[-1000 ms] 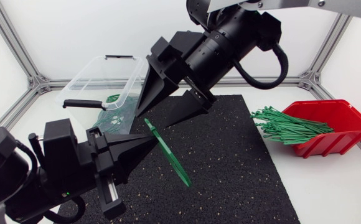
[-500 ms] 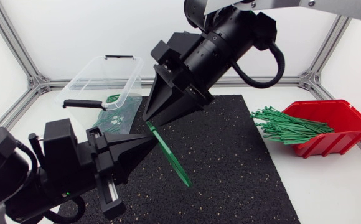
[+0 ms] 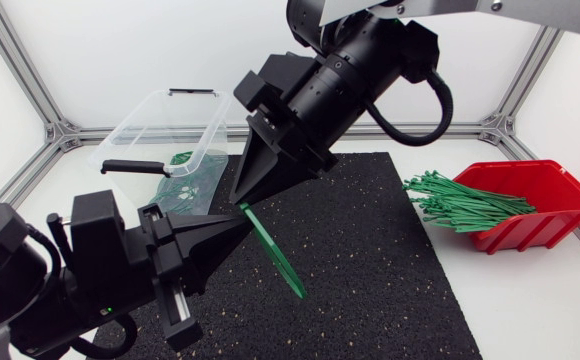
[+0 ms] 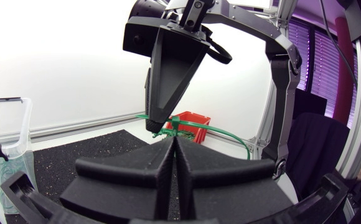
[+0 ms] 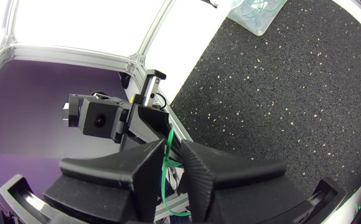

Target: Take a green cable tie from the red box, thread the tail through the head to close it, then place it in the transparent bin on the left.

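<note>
One green cable tie (image 3: 275, 255) slants over the black mat, its upper end pinched where both grippers meet. My left gripper (image 3: 238, 218) comes in low from the left and is shut on the tie (image 4: 206, 129) at its fingertips. My right gripper (image 3: 242, 196) points down from above with its fingers nearly closed around the same end; in the right wrist view the tie (image 5: 167, 155) runs between its fingers (image 5: 148, 163). The red box (image 3: 538, 205) stands at the right with a bundle of green ties (image 3: 460, 205) spilling out. The transparent bin (image 3: 170, 125) sits at the back left.
A black rubber mat (image 3: 380, 250) covers the middle of the table. The bin holds some closed green ties (image 3: 185, 185). Aluminium frame rails (image 3: 50, 130) run along the table's back and sides.
My right gripper's fingers, wide apart a second ago, have nearly closed around the tie's upper end and shifted slightly left. The left gripper and the tie have stayed in place.
</note>
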`<act>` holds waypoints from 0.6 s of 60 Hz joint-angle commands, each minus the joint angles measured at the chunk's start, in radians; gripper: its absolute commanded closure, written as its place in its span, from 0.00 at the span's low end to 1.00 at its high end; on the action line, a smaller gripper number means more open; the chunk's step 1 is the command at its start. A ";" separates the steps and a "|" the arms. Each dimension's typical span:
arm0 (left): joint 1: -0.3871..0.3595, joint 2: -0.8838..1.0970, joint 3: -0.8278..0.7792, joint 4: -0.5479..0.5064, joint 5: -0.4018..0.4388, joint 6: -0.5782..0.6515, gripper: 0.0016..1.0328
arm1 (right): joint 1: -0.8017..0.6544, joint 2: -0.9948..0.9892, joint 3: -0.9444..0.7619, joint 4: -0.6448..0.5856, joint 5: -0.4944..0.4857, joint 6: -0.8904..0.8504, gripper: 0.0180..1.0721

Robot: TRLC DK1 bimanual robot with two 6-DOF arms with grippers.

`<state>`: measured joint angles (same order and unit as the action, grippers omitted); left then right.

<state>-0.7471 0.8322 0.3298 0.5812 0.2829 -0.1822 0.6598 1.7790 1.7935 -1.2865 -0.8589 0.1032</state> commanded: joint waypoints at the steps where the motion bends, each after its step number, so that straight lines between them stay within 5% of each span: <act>1: 0.005 0.007 -0.018 0.017 0.007 0.012 0.97 | 0.011 -0.007 -0.011 -0.014 0.003 -0.013 0.80; 36: 0.005 0.008 -0.020 0.017 0.007 0.012 0.97 | 0.009 -0.020 -0.036 -0.016 -0.008 -0.028 0.94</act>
<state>-0.7471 0.8322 0.3298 0.5800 0.2832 -0.1822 0.6659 1.7733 1.7855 -1.2865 -0.8669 0.0956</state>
